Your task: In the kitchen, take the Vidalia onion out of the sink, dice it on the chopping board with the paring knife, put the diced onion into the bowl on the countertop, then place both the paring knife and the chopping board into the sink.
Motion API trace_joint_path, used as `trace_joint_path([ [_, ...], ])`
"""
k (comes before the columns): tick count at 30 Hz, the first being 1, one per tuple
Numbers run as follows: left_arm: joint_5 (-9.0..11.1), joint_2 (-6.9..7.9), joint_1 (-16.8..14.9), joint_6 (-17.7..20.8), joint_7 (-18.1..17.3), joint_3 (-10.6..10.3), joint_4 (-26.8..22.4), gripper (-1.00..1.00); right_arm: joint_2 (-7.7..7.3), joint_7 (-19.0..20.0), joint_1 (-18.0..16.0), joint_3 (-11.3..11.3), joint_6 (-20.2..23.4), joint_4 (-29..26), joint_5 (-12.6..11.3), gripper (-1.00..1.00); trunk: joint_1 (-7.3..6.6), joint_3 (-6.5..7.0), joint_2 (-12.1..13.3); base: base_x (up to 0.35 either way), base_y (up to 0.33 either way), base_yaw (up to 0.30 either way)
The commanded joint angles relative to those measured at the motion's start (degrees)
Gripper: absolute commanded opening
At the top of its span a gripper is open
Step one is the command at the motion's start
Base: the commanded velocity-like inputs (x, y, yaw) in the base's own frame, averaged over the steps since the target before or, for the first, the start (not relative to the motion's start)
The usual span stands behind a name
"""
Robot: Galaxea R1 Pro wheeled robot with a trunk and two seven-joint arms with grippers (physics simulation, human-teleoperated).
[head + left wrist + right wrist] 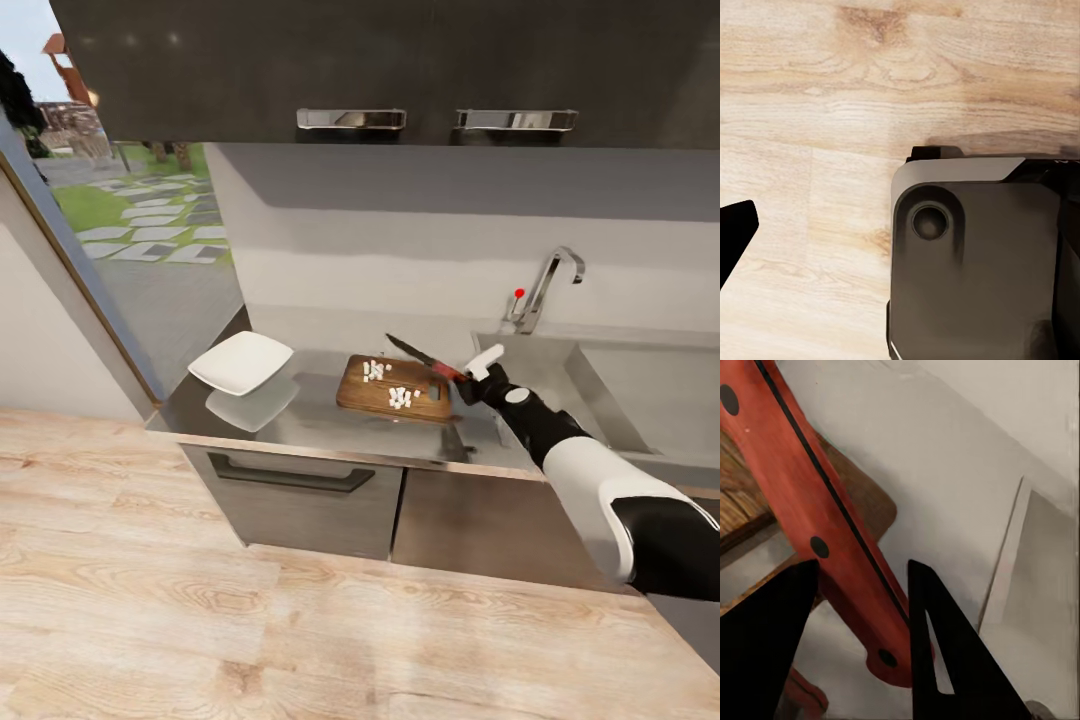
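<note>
Reaching forward from the lower right of the head view, the right arm stretches over the countertop toward the chopping board; the right gripper is clamped on the red handle of the paring knife, whose dark blade angles up and away over the board's far edge. In the right wrist view the two dark fingers sit on either side of the red handle, which has black rivets and a dark line along its spine; a corner of the board lies beneath it. On the brown wooden board rest two small clusters of diced onion, white cubes, one nearer the robot and one farther back. To the left of the board, well apart, sits the white square bowl, its reflection showing on the glossy grey worktop. To the right of the board is the steel sink, with a chrome faucet and small red knob behind it. The left wrist view looks down on pale wood floor and a dark grey part of the robot's body; one dark fingertip of the left gripper shows at the edge, and whether that claw is apart or together cannot be told.
</note>
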Motion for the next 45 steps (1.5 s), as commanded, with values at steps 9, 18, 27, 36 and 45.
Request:
trace_joint_path([
  [9, 0.6, -0.04, -0.1, -0.4, 0.1, -0.5, 0.3, 1.0, -3.67, 1.2, 0.0, -1.7, 1.4, -3.1, -7.2, -1.0, 0.02, -0.08, -0.1, 0.0, 0.0, 0.0],
  [18, 0.6, -0.13, -0.1, 0.0, 0.1, -0.5, 0.3, 1.0, -10.63, 1.2, 0.0, -1.9, 15.0, -5.4, -19.7, -1.0, 0.02, -0.08, -0.1, 0.0, 0.0, 0.0],
  [27, 0.5, 0.66, -0.1, 0.2, 0.3, -0.5, 0.3, 1.0, -13.91, 1.1, 0.0, -4.0, 18.8, -0.3, -21.0, -1.0, 0.02, -0.08, -0.1, 0.0, 0.0, 0.0],
  [36, 0.4, 3.23, -0.1, 0.1, 0.0, -0.6, 0.2, 1.0, -13.84, 1.0, 0.0, -4.3, 18.8, 0.5, -21.1, -1.0, 0.02, -0.08, -0.1, 0.0, 0.0, 0.0],
  [45, 0.4, 3.24, -0.1, 0.0, 0.0, -0.6, 0.2, 1.0, -13.94, 1.0, 0.0, -4.7, 18.8, 1.2, -21.0, -1.0, 0.02, -0.08, -0.1, 0.0, 0.0, 0.0],
])
